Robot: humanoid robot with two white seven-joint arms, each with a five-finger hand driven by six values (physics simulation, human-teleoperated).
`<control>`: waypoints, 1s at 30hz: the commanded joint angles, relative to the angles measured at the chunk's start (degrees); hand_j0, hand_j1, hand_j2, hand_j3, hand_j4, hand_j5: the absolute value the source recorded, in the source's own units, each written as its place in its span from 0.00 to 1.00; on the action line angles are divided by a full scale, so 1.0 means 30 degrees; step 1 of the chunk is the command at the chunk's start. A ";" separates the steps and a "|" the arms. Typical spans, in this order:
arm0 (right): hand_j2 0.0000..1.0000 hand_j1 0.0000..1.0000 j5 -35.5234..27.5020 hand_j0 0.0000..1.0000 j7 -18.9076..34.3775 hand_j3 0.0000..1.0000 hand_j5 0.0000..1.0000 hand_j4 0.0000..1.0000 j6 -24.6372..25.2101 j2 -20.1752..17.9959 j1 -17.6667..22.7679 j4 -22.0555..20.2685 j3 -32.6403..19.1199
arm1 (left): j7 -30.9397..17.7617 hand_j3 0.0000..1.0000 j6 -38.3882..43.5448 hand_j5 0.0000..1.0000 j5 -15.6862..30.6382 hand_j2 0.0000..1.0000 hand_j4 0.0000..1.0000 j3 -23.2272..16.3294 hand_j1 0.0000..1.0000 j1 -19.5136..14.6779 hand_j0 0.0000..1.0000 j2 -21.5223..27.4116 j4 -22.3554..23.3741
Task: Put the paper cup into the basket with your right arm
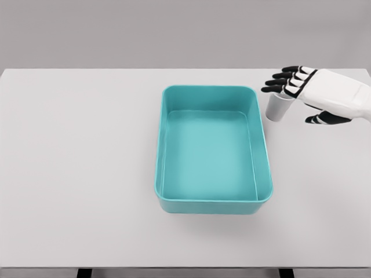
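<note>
Because the right hand (316, 92) hovers with its fingers (278, 82) close together and gripping nothing over the paper cup (279, 108), which stands upright on the bench (75, 162) just beside the teal basket (264, 145), a careless closing could tip the cup over.

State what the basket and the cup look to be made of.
Basket: likely moulded plastic, a uniform teal with a smooth, slightly satin finish and rounded corners. Paper cup: plain matte white, consistent with paper, though the render leaves it open.
</note>
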 commanded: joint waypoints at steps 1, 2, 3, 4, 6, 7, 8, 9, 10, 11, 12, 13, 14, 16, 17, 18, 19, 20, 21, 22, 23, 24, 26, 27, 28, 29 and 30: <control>1.00 1.00 -0.0066 1.00 0.0029 1.00 1.00 1.00 0.0053 0.0009 0.0000 -0.0004 -0.0143 | -0.0003 1.00 0.0000 1.00 0.0000 1.00 1.00 0.0000 1.00 0.0000 1.00 0.0001 0.0001; 1.00 1.00 -0.0066 1.00 0.0029 1.00 1.00 1.00 0.0053 0.0242 -0.0059 0.0025 -0.0260 | -0.0003 1.00 0.0000 1.00 0.0000 1.00 1.00 0.0000 1.00 0.0000 1.00 0.0001 0.0001; 1.00 1.00 -0.0066 1.00 0.0029 1.00 1.00 1.00 0.0053 0.0827 -0.0030 0.0055 -0.0698 | -0.0003 1.00 0.0000 1.00 0.0000 1.00 1.00 0.0000 1.00 0.0000 1.00 0.0001 0.0001; 1.00 1.00 0.0168 1.00 0.0029 1.00 1.00 1.00 0.0053 0.1677 -0.0030 0.0405 -0.1168 | -0.0003 1.00 0.0000 1.00 0.0000 1.00 1.00 0.0000 1.00 0.0000 1.00 0.0001 0.0001; 1.00 1.00 -0.0037 1.00 0.0029 1.00 1.00 1.00 0.1551 0.1972 -0.0030 0.0582 -0.1344 | -0.0003 1.00 0.0000 1.00 0.0000 1.00 1.00 0.0000 1.00 0.0000 1.00 0.0001 0.0001; 1.00 1.00 -0.0066 1.00 0.0029 1.00 1.00 1.00 0.2310 0.1972 -0.0001 0.0611 -0.1315 | -0.0003 1.00 0.0000 1.00 0.0000 1.00 1.00 0.0000 1.00 0.0000 1.00 0.0001 0.0001; 1.00 1.00 -0.0095 1.00 0.0029 1.00 1.00 1.00 0.3367 0.1942 -0.0030 0.0641 -0.1227 | -0.0003 1.00 0.0000 1.00 0.0000 1.00 1.00 0.0000 1.00 0.0000 1.00 0.0001 0.0001; 1.00 1.00 -0.0095 1.00 0.0029 1.00 1.00 1.00 0.4890 0.1971 -0.0030 0.0612 -0.1169 | -0.0003 1.00 0.0000 1.00 0.0000 1.00 1.00 0.0000 1.00 0.0029 1.00 0.0001 0.0001; 1.00 1.00 -0.0357 1.00 0.0029 1.00 1.00 1.00 0.6438 0.2117 0.0000 0.0611 -0.1139 | -0.0003 1.00 0.0000 1.00 0.0000 1.00 1.00 0.0000 1.00 0.0000 1.00 0.0001 0.0001; 1.00 1.00 -0.0943 1.00 0.0029 1.00 1.00 1.00 0.7498 0.2322 -0.0029 0.0641 -0.1139 | -0.0003 1.00 0.0000 1.00 0.0000 1.00 1.00 0.0000 1.00 0.0000 1.00 0.0001 0.0001; 1.00 1.00 -0.2348 1.00 0.0029 1.00 1.00 1.00 0.8992 0.2382 -0.0088 0.0757 -0.1169 | -0.0003 1.00 0.0000 1.00 0.0000 1.00 1.00 0.0000 1.00 0.0000 1.00 0.0001 0.0001; 1.00 1.00 -0.2964 1.00 0.0029 1.00 1.00 1.00 0.9491 0.2353 -0.0088 0.1020 -0.1169 | -0.0003 1.00 0.0000 1.00 0.0000 1.00 1.00 0.0000 1.00 0.0000 1.00 0.0001 0.0001; 1.00 1.00 -0.3757 1.00 0.0029 1.00 1.00 1.00 1.0049 0.2235 -0.0205 0.1870 -0.1081 | -0.0003 1.00 0.0000 1.00 0.0000 1.00 1.00 0.0000 1.00 0.0000 1.00 0.0001 0.0001; 1.00 1.00 -0.3875 1.00 0.0029 1.00 1.00 1.00 1.0781 0.2206 -0.0439 0.2281 -0.0847 | -0.0003 1.00 0.0000 1.00 0.0000 1.00 1.00 0.0000 1.00 0.0000 1.00 0.0001 0.0001; 1.00 1.00 -0.3846 1.00 0.0029 1.00 1.00 1.00 1.1046 0.2060 -0.0761 0.2398 -0.0379 | -0.0003 1.00 0.0000 1.00 0.0000 1.00 1.00 0.0000 1.00 0.0000 1.00 0.0001 0.0001; 1.00 1.00 -0.3845 1.00 0.0029 1.00 1.00 1.00 1.1075 0.1885 -0.1199 0.2515 0.0176 | -0.0003 1.00 0.0000 1.00 0.0000 1.00 1.00 0.0000 1.00 0.0000 1.00 0.0001 0.0001; 1.00 1.00 -0.3874 1.00 0.0029 1.00 1.00 1.00 1.1163 0.1329 -0.2631 0.2924 0.2192 | -0.0003 1.00 0.0000 1.00 0.0000 1.00 1.00 0.0000 1.00 0.0000 1.00 0.0001 0.0001; 1.00 1.00 -0.3875 1.00 0.0029 1.00 1.00 1.00 1.1572 0.1210 -0.3630 0.3159 0.3398 | -0.0003 1.00 0.0000 1.00 0.0000 1.00 1.00 0.0000 1.00 0.0000 1.00 0.0001 0.0001; 1.00 1.00 -0.3875 1.00 0.0029 1.00 1.00 1.00 1.1837 0.1210 -0.4977 0.3657 0.4834 | -0.0003 1.00 0.0000 1.00 0.0000 1.00 1.00 0.0000 1.00 0.0000 1.00 0.0001 0.0001; 1.00 1.00 -0.3875 1.00 0.0029 1.00 1.00 1.00 1.1866 0.1210 -0.5857 0.4126 0.5772 | -0.0003 1.00 0.0000 1.00 0.0000 1.00 1.00 0.0000 1.00 0.0000 1.00 0.0001 0.0001; 1.00 1.00 -0.3875 1.00 0.0029 1.00 1.00 1.00 1.1837 0.1093 -0.6415 0.4332 0.6417 | -0.0003 1.00 0.0000 1.00 0.0000 1.00 1.00 0.0000 1.00 0.0000 1.00 0.0001 0.0001; 1.00 1.00 -0.3875 1.00 0.0029 1.00 1.00 1.00 1.1837 0.0479 -0.6796 0.4449 0.7237 | -0.0003 1.00 0.0000 1.00 0.0000 1.00 1.00 0.0000 1.00 0.0000 1.00 0.0001 0.0001; 1.00 1.00 -0.3904 1.00 0.0029 1.00 1.00 1.00 1.1837 0.0039 -0.7675 0.4566 0.8936 | -0.0003 1.00 0.0000 1.00 0.0000 1.00 1.00 0.0000 1.00 0.0000 1.00 0.0001 0.0001; 1.00 1.00 -0.3933 1.00 0.0029 1.00 1.00 1.00 1.1808 -0.0225 -0.8200 0.4829 0.9755 | -0.0003 1.00 0.0000 1.00 0.0000 1.00 1.00 0.0000 1.00 0.0000 1.00 0.0001 0.0001; 1.00 1.00 -0.3963 1.00 0.0029 1.00 1.00 1.00 1.1778 -0.0371 -0.8817 0.5181 1.0548 | -0.0003 1.00 0.0000 1.00 0.0000 1.00 1.00 0.0000 1.00 0.0000 1.00 0.0001 0.0001; 1.00 1.00 -0.4021 1.00 0.0029 1.00 1.00 1.00 1.1691 -0.0489 -0.9403 0.5590 1.1221 | -0.0003 1.00 0.0000 1.00 0.0000 1.00 1.00 0.0000 1.00 0.0000 1.00 0.0001 0.0001; 1.00 1.00 -0.4284 1.00 0.0029 1.00 1.00 1.00 1.1661 -0.0518 -1.0194 0.6059 1.2276 | -0.0003 1.00 0.0000 1.00 0.0000 1.00 1.00 0.0000 1.00 0.0000 1.00 0.0001 0.0001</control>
